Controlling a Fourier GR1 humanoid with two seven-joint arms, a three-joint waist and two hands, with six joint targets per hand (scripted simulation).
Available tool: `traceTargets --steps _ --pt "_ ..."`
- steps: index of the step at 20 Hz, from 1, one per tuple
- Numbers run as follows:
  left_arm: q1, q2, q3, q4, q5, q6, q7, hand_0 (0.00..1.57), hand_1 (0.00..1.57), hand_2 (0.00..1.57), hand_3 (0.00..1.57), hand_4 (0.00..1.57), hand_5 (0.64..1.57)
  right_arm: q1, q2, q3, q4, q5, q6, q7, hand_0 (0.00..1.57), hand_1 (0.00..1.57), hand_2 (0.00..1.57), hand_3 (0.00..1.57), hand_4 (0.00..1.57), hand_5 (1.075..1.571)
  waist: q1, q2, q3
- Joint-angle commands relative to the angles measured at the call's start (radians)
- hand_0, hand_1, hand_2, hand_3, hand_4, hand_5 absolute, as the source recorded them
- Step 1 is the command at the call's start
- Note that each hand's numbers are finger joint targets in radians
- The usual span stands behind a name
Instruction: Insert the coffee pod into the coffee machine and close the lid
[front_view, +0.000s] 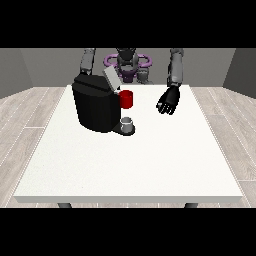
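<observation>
A white table (125, 165) fills the middle of the view, with the robot (127, 62) small at its far edge, at twelve o'clock. A black coffee machine (95, 102) stands on the table at about ten o'clock from the table's centre, its grey lid (111, 77) tilted up and open. A red thing at the machine (126, 99) sits at the machine's three o'clock side. Just below it, a small grey thing (127, 121) rests on the machine's dark base; whether this is the pod cannot be told. The hand at the view's right (168, 101) hangs above the table at two o'clock, fingers loosely curled downward, grasping nothing. The other hand is hidden behind the machine.
</observation>
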Motion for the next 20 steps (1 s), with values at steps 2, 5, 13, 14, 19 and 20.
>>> traceTargets --steps 2,5,13,14,19,20 --pt "0.012 -0.029 0.009 0.029 -0.013 0.004 -0.04 1.19 1.19 1.29 1.22 0.51 1.571 0.026 -0.034 -0.005 0.003 0.037 -0.015 0.062 0.0 0.0 0.0 0.0 0.0 1.571 0.013 -0.066 -0.0009" --pt "-0.076 -0.041 0.078 0.005 0.078 -0.064 -0.069 1.42 1.42 1.4 1.33 0.49 1.571 0.0 -0.023 -0.005 0.04 0.046 -0.03 0.019 0.0 0.0 0.0 0.0 0.0 1.571 0.017 -0.037 -0.0008" --pt "-0.169 -0.06 0.082 -0.033 0.093 -0.249 -0.004 1.38 1.38 1.38 1.33 0.49 1.571 0.006 0.004 -0.006 0.12 0.058 -0.053 0.002 0.0 0.0 0.0 0.0 0.0 1.571 0.03 -0.123 -0.0004" --pt "-0.171 -0.076 0.08 -0.037 0.094 -0.266 0.016 1.37 1.37 1.38 1.33 0.5 1.571 0.001 0.003 0.006 0.118 0.074 -0.057 0.018 0.0 0.0 0.0 0.0 0.0 1.571 0.035 -0.142 -0.0005" --pt "-0.257 -0.096 0.083 -0.074 0.091 -0.328 0.078 1.33 1.33 1.35 1.32 0.59 1.571 -0.029 0.021 0.008 0.131 0.051 -0.066 0.026 0.0 0.0 0.0 0.0 0.0 1.571 0.026 -0.153 -0.0004" --pt "-0.26 -0.123 0.076 -0.08 0.094 -0.34 0.115 1.34 1.34 1.37 1.35 0.56 1.571 0.002 -0.016 0.001 0.133 0.048 -0.007 0.04 0.0 0.0 0.0 0.0 0.0 1.571 0.008 -0.195 -0.0004"
